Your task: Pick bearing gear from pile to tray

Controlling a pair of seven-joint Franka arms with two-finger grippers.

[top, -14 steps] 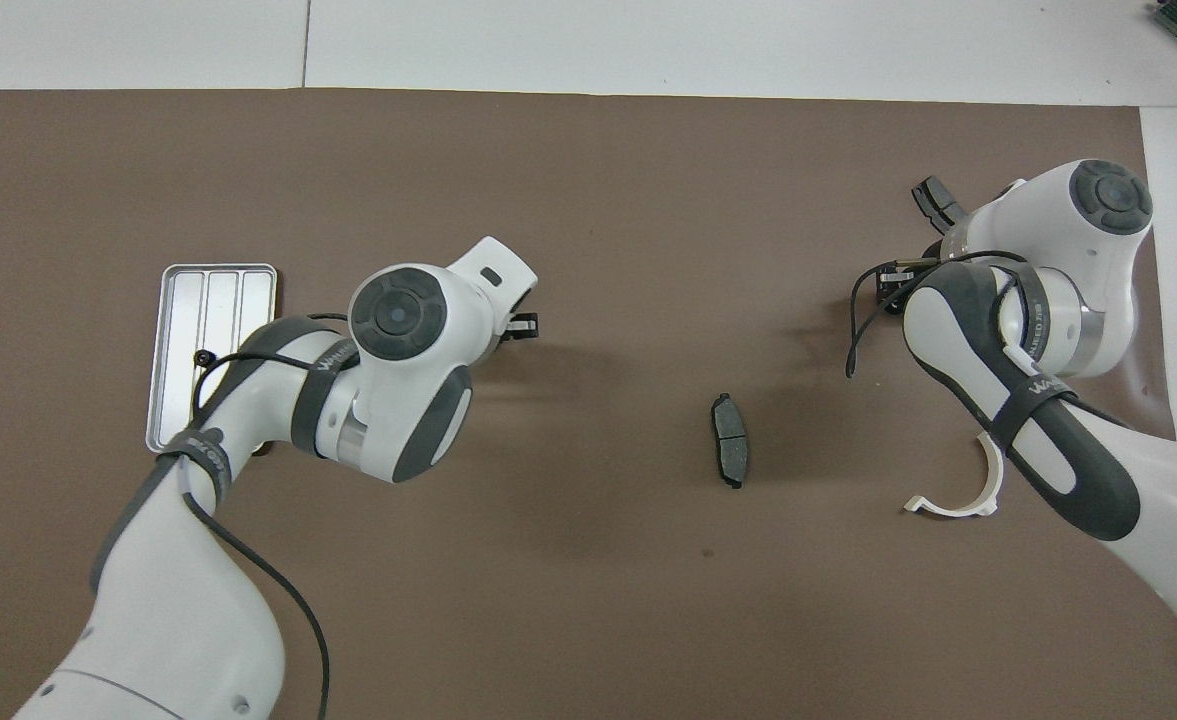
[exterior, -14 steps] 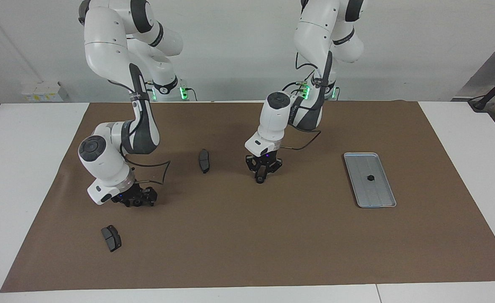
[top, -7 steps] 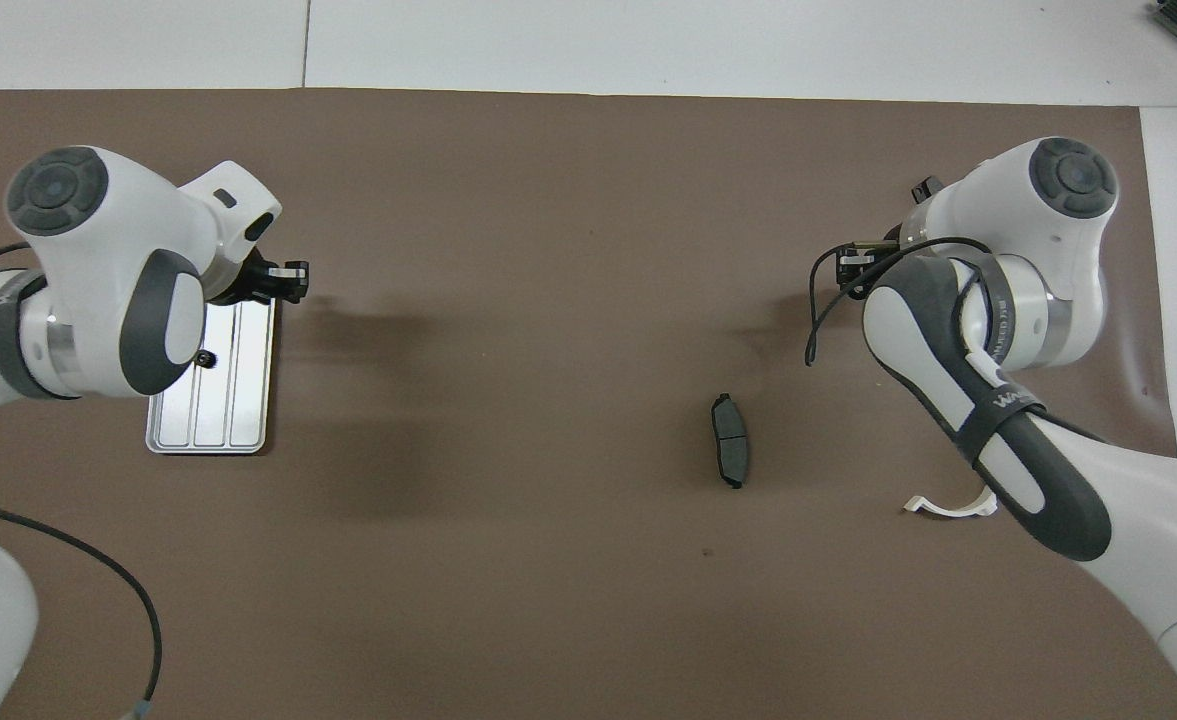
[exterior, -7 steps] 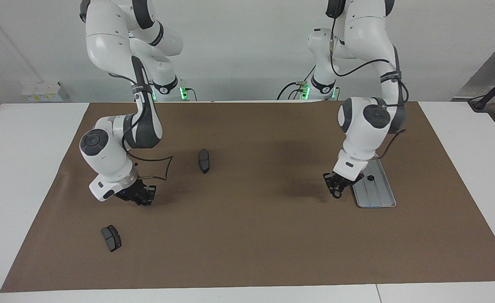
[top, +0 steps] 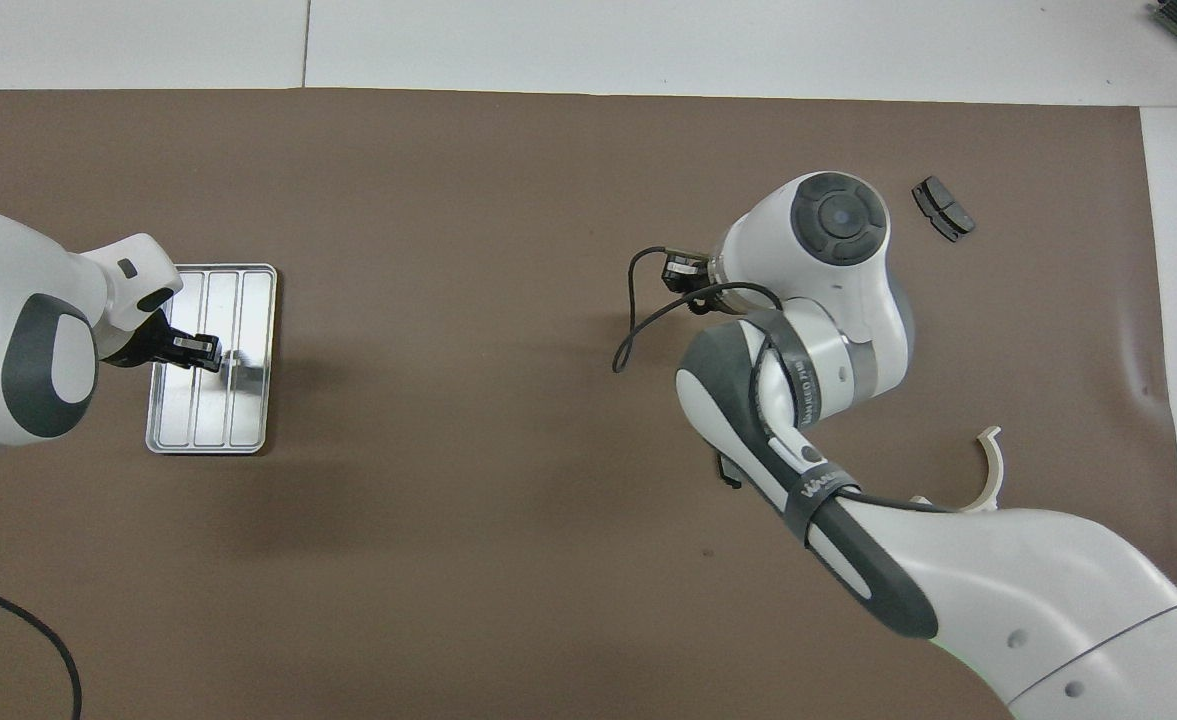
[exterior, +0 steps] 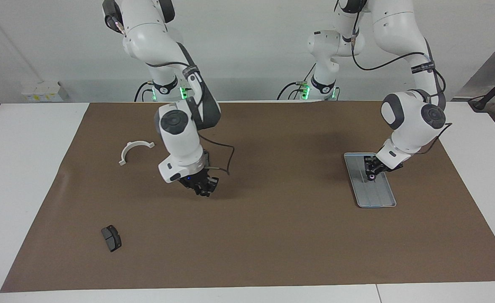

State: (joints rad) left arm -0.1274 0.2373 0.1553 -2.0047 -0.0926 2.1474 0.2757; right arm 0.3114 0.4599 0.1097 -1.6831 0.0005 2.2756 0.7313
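Observation:
The silver tray lies toward the left arm's end of the brown mat. My left gripper hangs low over the tray's middle, fingertips a little apart. No bearing gear shows; the spot under that gripper is hidden. What is left of the pile lies toward the right arm's end: a white curved bracket and a dark brake pad. My right gripper hovers over the mat's middle, partly open; I cannot see whether anything is pinched in it.
A second brake pad peeks out from under the right arm in the overhead view and is hidden in the facing view. A black cable loops from the right wrist. White table borders the mat.
The left gripper has swung from the mat's middle to over the tray. The right gripper has lifted from the pile's end and moved to the mat's middle, uncovering the bracket and covering one brake pad.

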